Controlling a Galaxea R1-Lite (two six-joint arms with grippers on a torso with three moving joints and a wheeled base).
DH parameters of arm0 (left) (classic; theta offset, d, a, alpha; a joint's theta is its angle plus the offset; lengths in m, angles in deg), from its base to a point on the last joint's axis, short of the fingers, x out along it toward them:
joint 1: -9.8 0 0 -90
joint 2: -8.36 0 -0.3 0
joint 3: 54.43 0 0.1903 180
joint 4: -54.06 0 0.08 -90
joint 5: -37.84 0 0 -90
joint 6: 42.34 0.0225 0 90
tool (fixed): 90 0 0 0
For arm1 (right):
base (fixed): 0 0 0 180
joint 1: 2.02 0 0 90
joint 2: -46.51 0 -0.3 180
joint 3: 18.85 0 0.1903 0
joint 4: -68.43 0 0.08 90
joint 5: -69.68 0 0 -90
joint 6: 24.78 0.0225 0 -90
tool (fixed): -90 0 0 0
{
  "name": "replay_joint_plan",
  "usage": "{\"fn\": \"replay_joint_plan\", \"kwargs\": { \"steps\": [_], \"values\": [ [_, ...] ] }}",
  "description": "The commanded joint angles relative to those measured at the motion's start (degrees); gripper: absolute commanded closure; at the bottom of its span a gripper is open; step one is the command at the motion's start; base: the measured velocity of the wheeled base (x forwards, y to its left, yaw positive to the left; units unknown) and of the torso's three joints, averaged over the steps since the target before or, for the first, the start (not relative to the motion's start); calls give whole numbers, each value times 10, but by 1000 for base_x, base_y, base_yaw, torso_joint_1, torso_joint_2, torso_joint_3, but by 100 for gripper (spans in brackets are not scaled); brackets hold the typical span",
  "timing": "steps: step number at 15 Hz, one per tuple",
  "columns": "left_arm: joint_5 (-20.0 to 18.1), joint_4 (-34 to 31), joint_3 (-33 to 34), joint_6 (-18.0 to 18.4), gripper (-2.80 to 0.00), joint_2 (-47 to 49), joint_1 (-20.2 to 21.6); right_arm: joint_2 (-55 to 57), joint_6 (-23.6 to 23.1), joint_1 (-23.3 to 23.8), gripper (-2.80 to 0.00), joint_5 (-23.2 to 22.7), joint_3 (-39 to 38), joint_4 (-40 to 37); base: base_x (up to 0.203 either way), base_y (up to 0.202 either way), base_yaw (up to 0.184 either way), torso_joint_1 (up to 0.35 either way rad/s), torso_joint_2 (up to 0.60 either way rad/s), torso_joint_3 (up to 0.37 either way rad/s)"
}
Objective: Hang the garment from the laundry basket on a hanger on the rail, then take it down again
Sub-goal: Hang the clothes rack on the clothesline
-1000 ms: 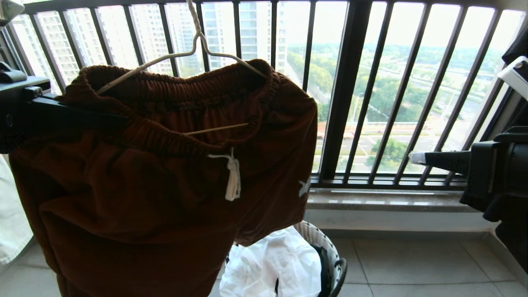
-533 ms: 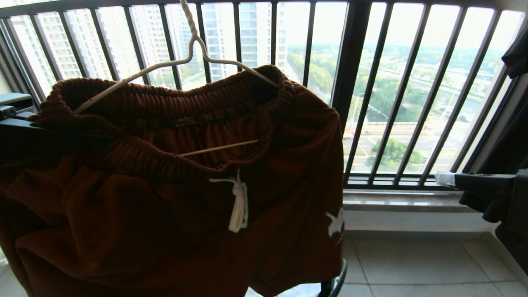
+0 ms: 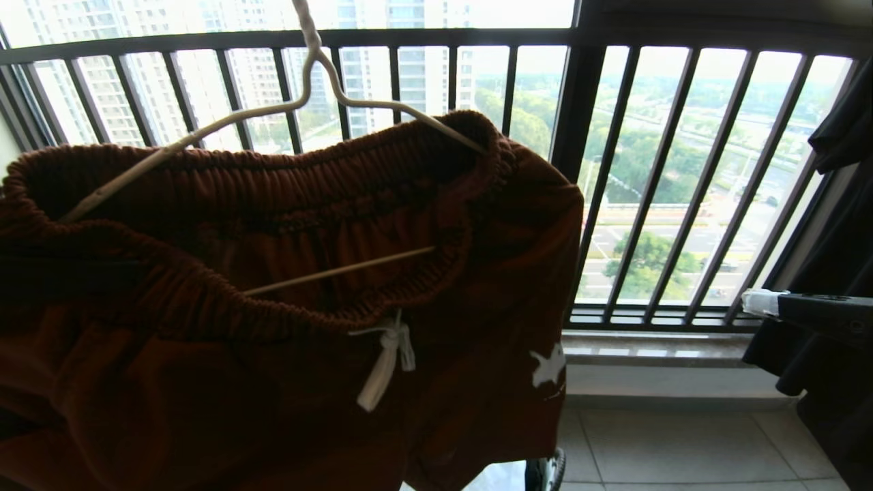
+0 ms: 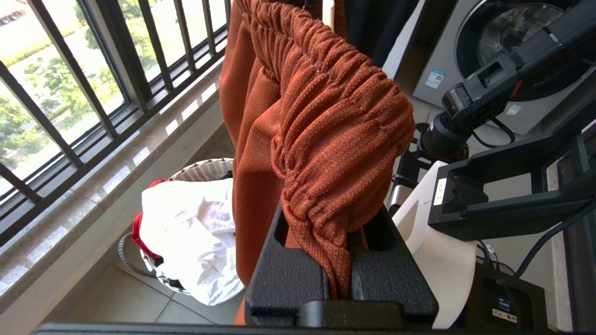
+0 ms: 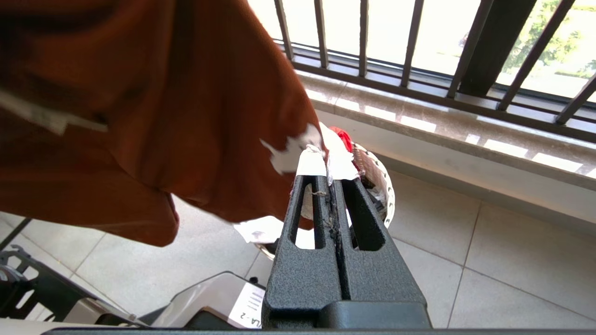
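The rust-brown shorts, the garment point(image 3: 273, 382), hang on the cream hanger point(image 3: 225, 123), whose hook runs up out of the head view. My left gripper point(image 4: 342, 260) is shut on the gathered waistband point(image 4: 326, 139); in the head view the shorts hide it. At the head view's right edge, my right gripper point(image 3: 760, 302) is shut on nothing, clear of the shorts. In the right wrist view that gripper point(image 5: 326, 163) points towards the laundry basket point(image 5: 384, 186), just past the hem's white print point(image 5: 288, 153). The basket point(image 4: 200, 170) stands on the floor below. The rail is out of view.
The black balustrade point(image 3: 573, 136) and a stone sill point(image 3: 655, 348) close off the front. A white cloth point(image 4: 186, 232) fills the basket. Dark clothing point(image 3: 839, 204) hangs at the right. A washing machine point(image 4: 489, 46) stands behind the right arm. Tiled floor point(image 3: 682, 443) lies at the lower right.
The whole head view has shifted as the camera rose: the balustrade's top bar now shows and the basket has almost left the bottom. The shorts look nearer and now hide the left arm.
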Motion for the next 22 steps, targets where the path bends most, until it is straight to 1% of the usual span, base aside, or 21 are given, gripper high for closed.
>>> {"fn": "replay_joint_plan", "kwargs": {
  "steps": [1,6,8,10,11,13,17,19,22],
  "values": [
    [-3,-2,11,2,0,-16,0,-3,0,0,0,-1,0,-1,0,0,0,143,-470,-334],
    [-3,-1,35,2,0,-43,0,-1,-2,0,0,-1,5,3,0,0,0,159,-467,-325],
    [-3,-1,36,2,0,-43,0,0,-3,-1,0,-3,11,16,0,0,0,175,-480,-303],
    [1,-1,34,6,0,-47,0,0,-6,-1,0,-2,25,15,0,0,0,187,-490,-307],
    [-3,-1,35,6,0,-52,0,0,-6,0,0,-2,23,15,0,0,0,191,-488,-305],
    [-1,0,44,7,0,-54,-17,1,-6,0,0,-1,19,18,0,0,0,202,-502,-302],
    [-6,0,59,5,0,-54,-26,19,-6,-1,0,-2,20,45,0,0,0,222,-524,-309],
    [-4,0,61,3,0,-51,-33,25,-8,0,0,-2,25,47,0,0,0,237,-540,-305],
    [-4,0,74,-2,0,-47,-32,48,-36,0,0,-2,26,87,0,0,0,249,-568,-314]
  ]
}}
